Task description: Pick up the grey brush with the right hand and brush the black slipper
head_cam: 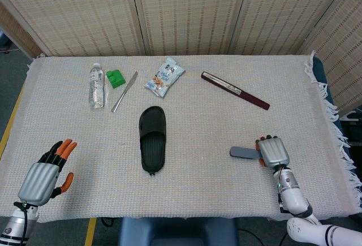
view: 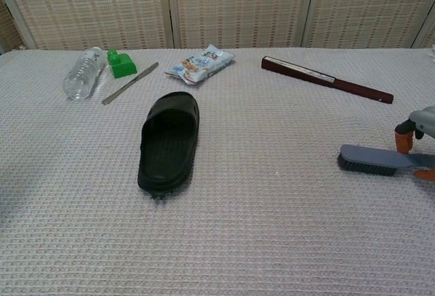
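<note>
From the head view, the right hand (head_cam: 273, 152) sits at four o'clock on the tabletop (head_cam: 226, 189), fingers curled around the grey brush (head_cam: 244, 152) handle. The black slipper (head_cam: 153, 138) lies in the middle, well apart, not yet brushed. The left hand (head_cam: 50, 169) rests open and holds nothing at eight o'clock. From the chest view, the brush (view: 370, 159) lies flat at three o'clock, fingertips (view: 404, 139) on its handle; lifting and brushing are left to do.

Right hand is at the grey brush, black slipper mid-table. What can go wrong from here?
1. The right hand is only at the handle end of the grey brush, whose head sticks out toward the slipper; a grip that far back may let the brush tilt or slip.
2. The black rubber slipper lies loose on the woven cloth and the left hand rests apart from it, so brushing may push it.
</note>
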### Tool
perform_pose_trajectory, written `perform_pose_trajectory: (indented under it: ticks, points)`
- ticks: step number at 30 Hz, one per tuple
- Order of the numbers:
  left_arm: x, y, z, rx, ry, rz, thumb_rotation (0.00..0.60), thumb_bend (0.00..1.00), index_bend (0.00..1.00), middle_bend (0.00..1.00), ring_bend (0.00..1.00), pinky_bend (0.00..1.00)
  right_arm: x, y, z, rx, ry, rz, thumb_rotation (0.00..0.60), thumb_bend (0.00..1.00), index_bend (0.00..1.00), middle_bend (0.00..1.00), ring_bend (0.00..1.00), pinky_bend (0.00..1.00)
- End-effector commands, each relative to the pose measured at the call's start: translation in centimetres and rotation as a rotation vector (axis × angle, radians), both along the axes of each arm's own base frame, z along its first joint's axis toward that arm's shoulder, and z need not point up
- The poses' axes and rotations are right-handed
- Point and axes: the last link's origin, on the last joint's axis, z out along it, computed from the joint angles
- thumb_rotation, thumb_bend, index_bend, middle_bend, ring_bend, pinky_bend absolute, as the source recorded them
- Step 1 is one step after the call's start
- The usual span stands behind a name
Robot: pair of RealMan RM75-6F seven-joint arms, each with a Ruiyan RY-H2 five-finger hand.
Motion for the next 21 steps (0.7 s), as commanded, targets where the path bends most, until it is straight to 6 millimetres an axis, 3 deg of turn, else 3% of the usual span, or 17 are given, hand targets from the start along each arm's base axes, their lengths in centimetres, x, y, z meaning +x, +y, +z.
perform_pose_trajectory:
  ticks: [1,4,10,14,21]
  points:
    - [-0.06,0.0,0.07,0.001,-0.001,0.002,0.6,0.5,0.0,0.0,0.0,0.23,0.19,-0.01,-0.19,-0.004,0.013,0.021,0.6,0.22,0.6,0.49,0.44,0.6]
    - [-0.11,0.0,0.1,-0.002,-0.002,0.005,0.6,0.5,0.0,0.0,0.0,0.23,0.1,0.22,-0.35,0.001,0.035,0.029,0.6,0.25,0.67,0.55,0.56,0.77]
    - [-0.07,-0.03,0.11,-0.009,-0.007,0.006,0.6,0.51,0.0,0.0,0.0,0.23,-0.25,0.33,-0.57,-0.001,0.071,0.031,0.6,0.28,0.73,0.6,0.65,0.9]
    - [-0.08,0.0,0.16,-0.012,-0.009,0.01,0.6,0.53,0.0,0.0,0.0,0.23,-0.08,0.23,-0.88,0.006,0.08,0.045,0.6,0.34,0.76,0.63,0.71,0.96]
    - [-0.05,-0.02,0.14,-0.01,-0.01,0.01,0.6,0.55,0.0,0.0,0.0,0.23,0.33,-0.26,-0.84,-0.007,0.068,0.057,0.6,0.45,0.82,0.69,0.76,0.98]
